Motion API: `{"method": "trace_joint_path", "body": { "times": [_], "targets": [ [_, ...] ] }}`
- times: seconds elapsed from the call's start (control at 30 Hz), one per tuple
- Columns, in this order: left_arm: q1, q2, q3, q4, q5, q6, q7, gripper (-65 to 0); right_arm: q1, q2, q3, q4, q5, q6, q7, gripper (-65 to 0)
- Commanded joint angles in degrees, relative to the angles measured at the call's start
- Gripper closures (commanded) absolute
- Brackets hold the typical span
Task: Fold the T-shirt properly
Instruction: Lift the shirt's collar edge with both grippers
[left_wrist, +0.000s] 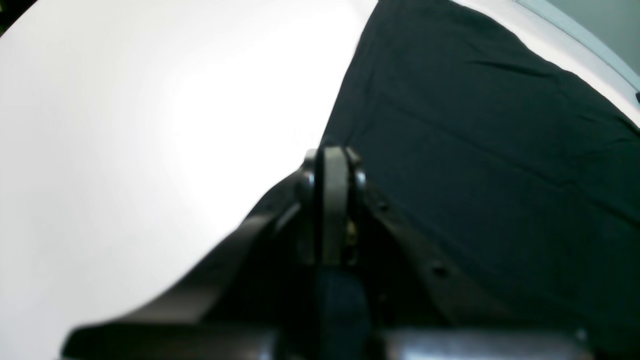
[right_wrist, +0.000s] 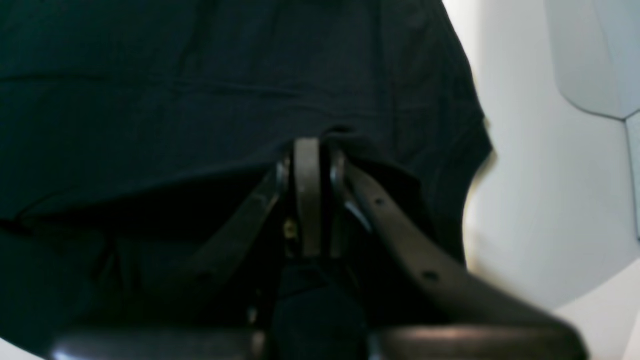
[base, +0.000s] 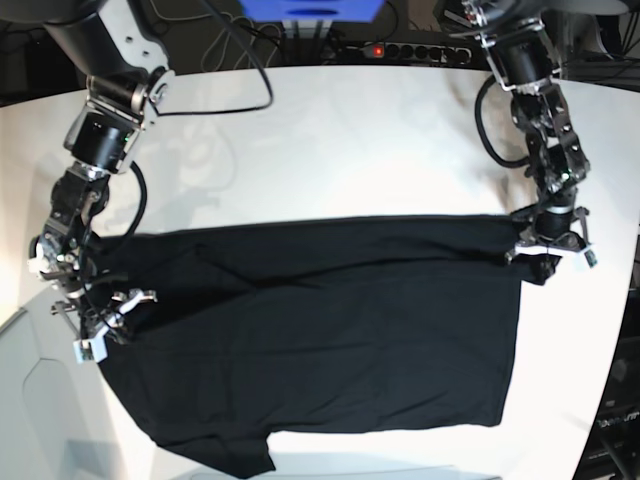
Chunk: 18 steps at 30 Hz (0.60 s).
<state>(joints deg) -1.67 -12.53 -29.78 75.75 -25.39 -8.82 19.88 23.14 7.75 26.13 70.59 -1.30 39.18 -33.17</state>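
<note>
The black T-shirt (base: 320, 320) lies only partly on the white table (base: 350, 140), a stretch of it held up between my grippers, with one sleeve sticking out at the near edge (base: 240, 455). My left gripper (base: 545, 262) sits at the shirt's right upper corner, shut on the T-shirt's edge. In the left wrist view its closed fingertips (left_wrist: 332, 156) meet right at the cloth border, and the T-shirt (left_wrist: 475, 130) stretches away to the right. My right gripper (base: 105, 322) is at the shirt's left side, shut on a pinch of the fabric. The right wrist view shows the T-shirt (right_wrist: 200, 75) bunching up at the closed right gripper (right_wrist: 312, 142).
A power strip (base: 400, 50) with a red light and black cables (base: 240, 60) lie at the table's far edge. A blue object (base: 310, 8) stands behind them. Bare white tabletop spreads beyond the shirt's far edge.
</note>
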Motion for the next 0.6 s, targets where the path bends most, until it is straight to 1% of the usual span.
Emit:
{"method": "trace_joint_path", "body": {
  "times": [0.0,0.07,0.1,0.17,0.2,0.23,0.33,0.4,0.47,0.57],
  "targets": [
    [-1.54,-0.96,-0.15,0.17,-0.24,-0.19,-1.55,-1.8,1.52,0.65,-0.06,0.93,0.9,0.82,1.56,0.0],
    [-2.5,-1.05,-0.33,-1.06,-0.24,-0.19,-1.55,-6.6,1.52,0.65,-0.06,0.93,0.9,0.82,1.48,-0.1],
    [-2.86,-1.05,-0.42,-1.5,-0.24,-0.19,-1.55,-10.8,1.52,0.65,-0.06,0.93,0.9,0.82,1.3,-2.3],
    [-3.03,-1.05,-0.51,-1.68,-0.24,-0.19,-1.55,-20.4,1.52,0.74,-0.06,0.93,0.9,0.82,0.95,-9.8],
    [-3.03,-1.05,-0.51,-1.5,-0.24,-0.19,-1.55,-24.2,1.52,0.74,-0.06,0.93,0.9,0.82,0.95,-14.4],
    [-3.12,-1.05,-0.51,-1.42,-0.33,-0.19,-1.55,-26.7,1.52,0.74,-0.06,0.93,0.9,0.82,0.95,-19.7],
    [-3.12,-1.05,-0.51,-1.06,-0.59,-0.19,-1.55,-29.9,1.96,0.74,0.29,0.93,0.9,0.82,1.39,-31.9],
    [-2.86,-1.05,-0.59,-0.8,-0.68,-0.19,-1.55,-31.3,2.05,1.0,0.29,1.28,0.9,0.82,1.39,-36.9],
    [-1.62,-0.96,-0.68,1.66,-0.68,-0.19,-1.55,-32.1,1.79,2.14,0.38,1.28,0.9,0.82,1.12,-38.9],
    [1.8,-0.7,-0.68,3.77,-0.68,-0.19,-1.64,-32.1,1.17,2.93,0.46,1.28,0.9,0.82,0.95,-38.9]
  ]
}}
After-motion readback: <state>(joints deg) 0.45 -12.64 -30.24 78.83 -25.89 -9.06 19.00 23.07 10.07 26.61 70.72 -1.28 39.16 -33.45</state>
